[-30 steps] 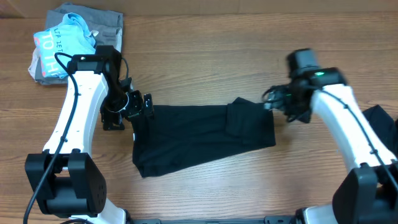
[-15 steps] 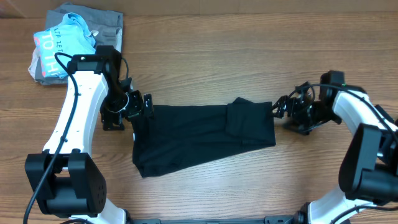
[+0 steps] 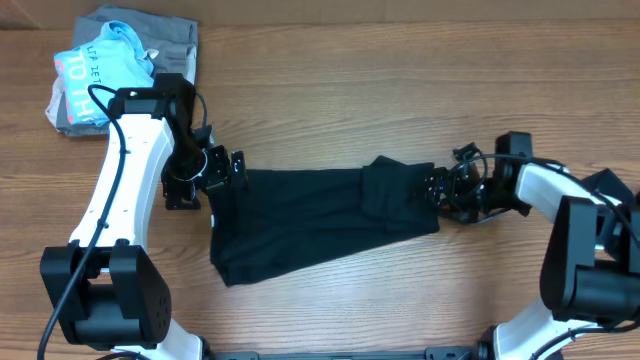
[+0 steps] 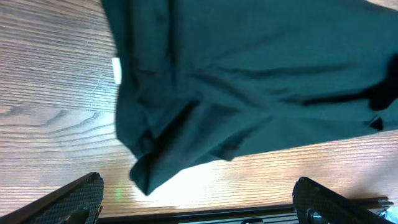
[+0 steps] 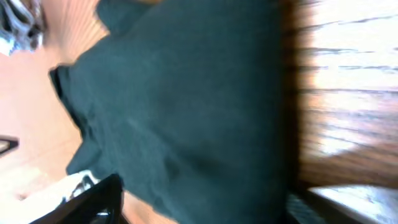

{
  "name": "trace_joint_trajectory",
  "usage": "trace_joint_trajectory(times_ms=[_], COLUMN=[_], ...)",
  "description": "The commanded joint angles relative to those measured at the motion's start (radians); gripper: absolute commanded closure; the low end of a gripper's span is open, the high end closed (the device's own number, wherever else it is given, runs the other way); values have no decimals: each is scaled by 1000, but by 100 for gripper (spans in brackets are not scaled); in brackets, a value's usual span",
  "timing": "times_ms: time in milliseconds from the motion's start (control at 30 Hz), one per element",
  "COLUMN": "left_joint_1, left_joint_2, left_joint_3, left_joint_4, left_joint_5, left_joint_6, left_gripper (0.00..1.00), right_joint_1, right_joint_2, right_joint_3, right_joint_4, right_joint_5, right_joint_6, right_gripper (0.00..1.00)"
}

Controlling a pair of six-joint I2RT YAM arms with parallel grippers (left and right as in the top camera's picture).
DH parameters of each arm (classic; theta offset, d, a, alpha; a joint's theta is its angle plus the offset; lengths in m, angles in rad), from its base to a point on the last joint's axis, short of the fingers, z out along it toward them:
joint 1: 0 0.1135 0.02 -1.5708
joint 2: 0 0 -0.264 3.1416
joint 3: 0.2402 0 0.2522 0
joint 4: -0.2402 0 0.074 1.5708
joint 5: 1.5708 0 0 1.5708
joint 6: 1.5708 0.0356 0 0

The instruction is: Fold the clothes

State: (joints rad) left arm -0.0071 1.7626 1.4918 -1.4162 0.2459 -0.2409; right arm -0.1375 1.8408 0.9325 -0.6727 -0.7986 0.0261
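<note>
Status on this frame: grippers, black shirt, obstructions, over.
Left gripper open at left end of black shirt. Right gripper open at its right end. Folded pile far off, nothing blocking.

A brown wood-grain bench (image 3: pixel 350 90) fills the overhead frame. In the upper left corner a grey folded cloth garment (image 3: pixel 170 35) lies flat on the wood. A crumpled light blue fabric shirt with pink-white lettering (image 3: pixel 95 65) rests on top of it, covering its left part and reaching toward the left edge.

Bare tabletop (image 3: pixel 340 100) is left beyond the black garment (image 3: pixel 300 225), while the far-left corner is occupied by stacked garments (image 3: pixel 120 55).
</note>
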Motion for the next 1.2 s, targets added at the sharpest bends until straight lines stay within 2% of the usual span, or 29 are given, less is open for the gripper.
trace_joint_trajectory(times_ms=[0, 33, 67, 167, 200, 367, 500, 700, 933, 1167], left_joint_1=[-8, -8, -8, -8, -8, -8, -8, -8, -8, -8], left_joint_2=[-10, -10, -10, -10, -10, -10, -10, -10, -10, -10], left_joint_3=[-5, -5, -5, -5, -5, -5, -5, -5, -5, -5], left_joint_4=[-2, -1, -1, -2, -2, -2, -5, 5, 4, 0], left_joint_5=[-10, -10, -10, -10, -10, -13, -13, -10, -10, -10], left_joint_6=[-13, -13, -13, -12, -6, -5, -5, -6, -6, -6], left_gripper=[0, 0, 0, 0, 0, 0, 0, 0, 0, 0], right_joint_1=[36, 36, 36, 31, 29, 5, -40, -61, 74, 310], right_joint_2=[13, 13, 13, 13, 13, 10, -30, -229, -482, -494], right_joint_3=[-50, -50, -50, -47, -42, 19, 88, 132, 132, 119], right_joint_4=[39, 46, 57, 77, 75, -9, -124, -253, -330, -343], right_joint_5=[31, 40, 50, 80, 81, 110, 243, 443, 655, 815], right_joint_6=[43, 75, 112, 162, 162, 162, 195, 241, 303, 377], right_gripper=[41, 44, 52, 89, 96, 96, 96, 96, 96, 96])
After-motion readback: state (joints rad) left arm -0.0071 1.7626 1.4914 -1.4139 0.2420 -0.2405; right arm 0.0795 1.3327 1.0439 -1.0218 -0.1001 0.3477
